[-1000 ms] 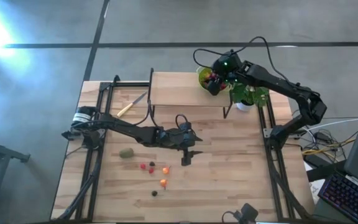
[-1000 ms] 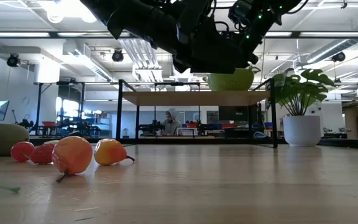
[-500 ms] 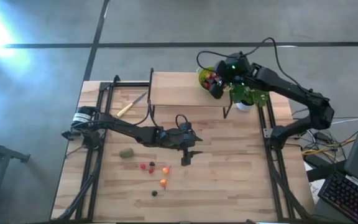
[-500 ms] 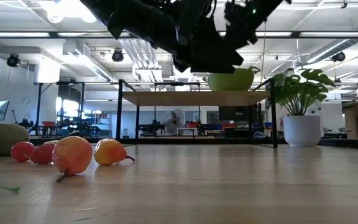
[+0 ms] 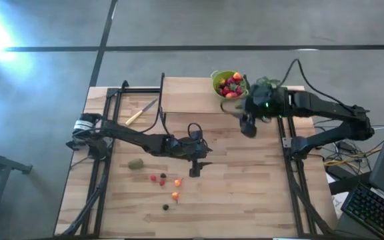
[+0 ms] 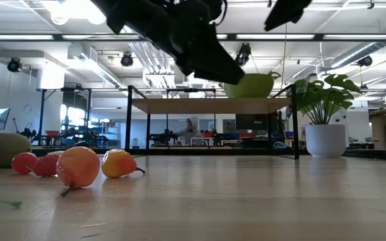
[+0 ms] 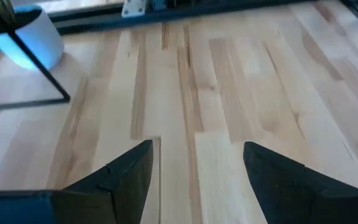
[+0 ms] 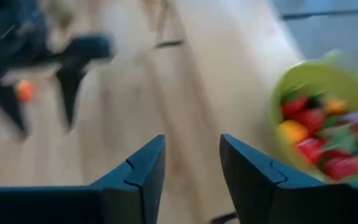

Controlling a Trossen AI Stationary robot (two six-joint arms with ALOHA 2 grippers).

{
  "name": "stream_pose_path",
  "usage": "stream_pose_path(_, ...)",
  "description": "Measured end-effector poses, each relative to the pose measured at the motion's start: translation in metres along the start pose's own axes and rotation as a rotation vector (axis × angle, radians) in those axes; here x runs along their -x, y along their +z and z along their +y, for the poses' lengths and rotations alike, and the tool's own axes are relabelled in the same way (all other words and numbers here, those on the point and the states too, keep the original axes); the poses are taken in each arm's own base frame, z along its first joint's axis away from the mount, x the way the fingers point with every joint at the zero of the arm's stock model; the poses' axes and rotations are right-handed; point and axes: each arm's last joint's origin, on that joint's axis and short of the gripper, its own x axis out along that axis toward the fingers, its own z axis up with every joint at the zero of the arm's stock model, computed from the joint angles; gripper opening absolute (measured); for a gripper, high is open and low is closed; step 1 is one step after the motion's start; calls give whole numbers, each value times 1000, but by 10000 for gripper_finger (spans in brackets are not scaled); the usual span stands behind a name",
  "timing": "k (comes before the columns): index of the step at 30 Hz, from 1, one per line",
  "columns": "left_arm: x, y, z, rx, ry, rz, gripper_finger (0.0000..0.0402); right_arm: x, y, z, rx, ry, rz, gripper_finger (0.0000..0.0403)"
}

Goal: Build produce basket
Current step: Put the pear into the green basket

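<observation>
The lime-green produce basket [image 5: 229, 84] stands on the raised wooden shelf [image 5: 185, 97] at the far side, with red and orange produce inside; the right wrist view shows it too [image 8: 328, 118]. More produce lies on the table: a kiwi [image 5: 135, 163], red berries [image 5: 157, 179], orange fruits [image 5: 176, 189] and a dark berry [image 5: 165, 207]. My right gripper [image 5: 249, 129] hangs open above the table, near side of the basket, with nothing between its fingers [image 8: 192, 146]. My left gripper [image 5: 195, 171] hovers open over the table's middle, right of the loose fruits, also with nothing in it [image 7: 197, 152].
A yellow-handled knife [image 5: 141, 112] lies at the far left. A potted plant [image 6: 324, 100] in a white pot [image 7: 30, 43] stands right of the shelf, partly under my right arm. Black shelf legs [image 5: 162, 110] rise from the table. Bare wood lies at the near right.
My right gripper has swung off the basket toward the table's near edge and a little right, rising as it went; the basket and its fruits now show uncovered. My left gripper has tipped slightly in place.
</observation>
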Motion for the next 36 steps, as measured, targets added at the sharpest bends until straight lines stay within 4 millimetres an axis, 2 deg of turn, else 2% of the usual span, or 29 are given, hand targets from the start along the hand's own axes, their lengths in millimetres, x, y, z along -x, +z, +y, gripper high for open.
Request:
stream_pose_path(9,38,-8,-25,-2,-78,248,257,9,-32,50,55,163,104,82)
stream_pose_path(14,53,-14,-47,54,-113,348,257,8,-43,64,89,132,115,58)
stream_pose_path(20,59,-18,-70,246,-107,383,250,2,-50,66,94,87,130,59)
stream_pose_path(26,66,-29,-83,396,39,453,247,2,-51,66,98,81,130,83)
stream_pose_path(30,65,-38,-84,497,160,483,247,1,-51,66,102,75,128,98)
stream_pose_path(36,52,-51,-90,564,186,536,247,1,-50,65,103,54,121,112)
